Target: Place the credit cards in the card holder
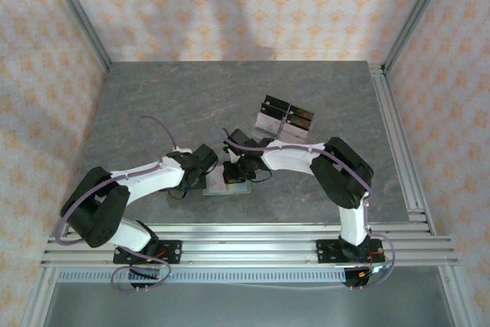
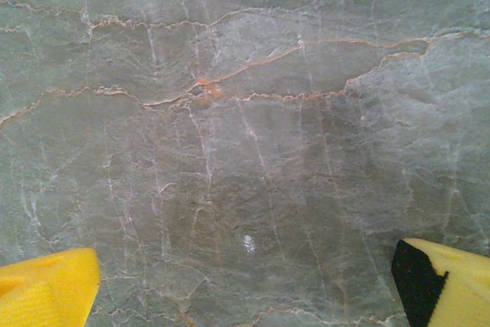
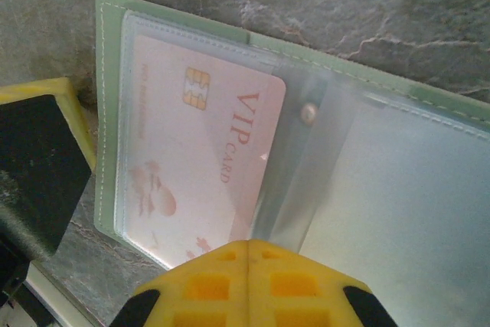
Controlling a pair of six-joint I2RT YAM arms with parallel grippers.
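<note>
The sage-green card holder (image 3: 109, 89) lies open on the table, its clear sleeves facing up. A pale pink credit card (image 3: 191, 174) marked VIP sits inside the left sleeve, and a small snap (image 3: 308, 113) shows near the fold. My right gripper (image 3: 246, 254) is shut just above the holder's near edge, fingertips pressed together with nothing seen between them. From above, the holder (image 1: 227, 186) lies between both grippers. My left gripper (image 2: 245, 285) is open over bare stone, and one of its fingers (image 3: 38, 166) stands beside the holder's left edge.
A clear acrylic rack (image 1: 285, 120) with black pieces stands behind the right arm. The grey marble table (image 1: 153, 105) stretches to patterned walls. Aluminium rails (image 1: 398, 135) run along the right and near edges.
</note>
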